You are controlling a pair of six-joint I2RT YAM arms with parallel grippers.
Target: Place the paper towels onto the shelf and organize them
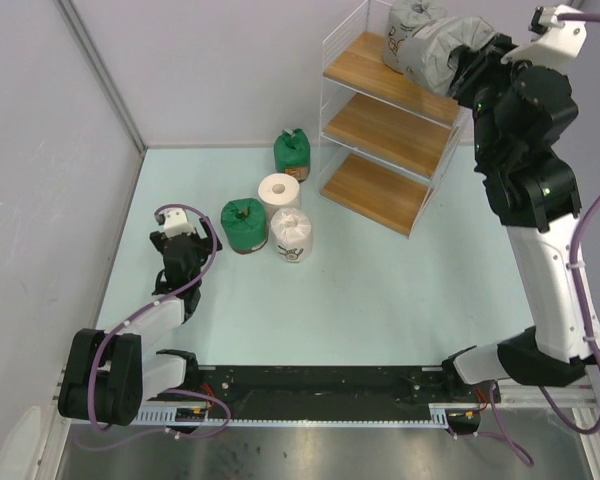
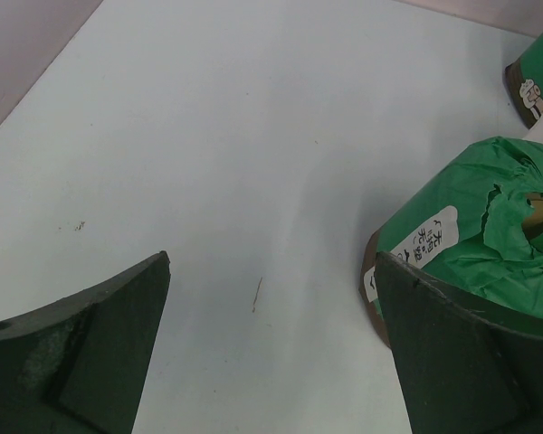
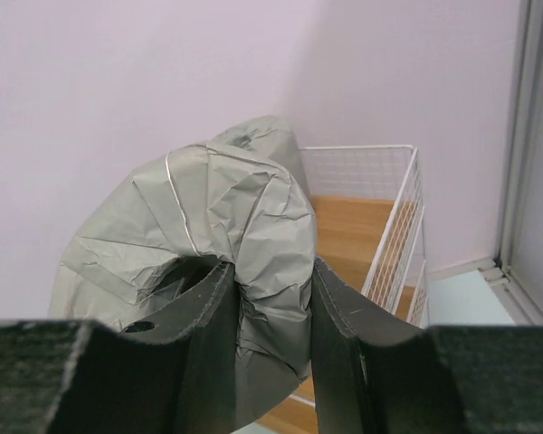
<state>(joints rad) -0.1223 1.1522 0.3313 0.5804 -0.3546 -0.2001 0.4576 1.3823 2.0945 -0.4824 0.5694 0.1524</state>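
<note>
My right gripper (image 1: 467, 62) is raised beside the top of the shelf (image 1: 380, 120) and is shut on a grey-wrapped paper towel roll (image 1: 438, 55). In the right wrist view one finger sits in the roll's hollow end and the other presses its outer wall, so the right gripper (image 3: 271, 298) pinches the grey roll (image 3: 208, 217) above the top board (image 3: 353, 226). Another grey roll (image 1: 415, 25) stands on that board. On the table stand two green rolls (image 1: 292, 152) (image 1: 244, 222), a bare white roll (image 1: 279, 190) and a white-wrapped roll (image 1: 291, 237). My left gripper (image 1: 187, 247) is open, low, left of the near green roll (image 2: 475, 226).
The shelf's middle board (image 1: 385, 128) and bottom board (image 1: 375, 190) carry nothing. A lilac wall with a grey corner post (image 1: 100, 75) closes the back and left. A black rail (image 1: 310, 385) runs between the arm bases at the near edge.
</note>
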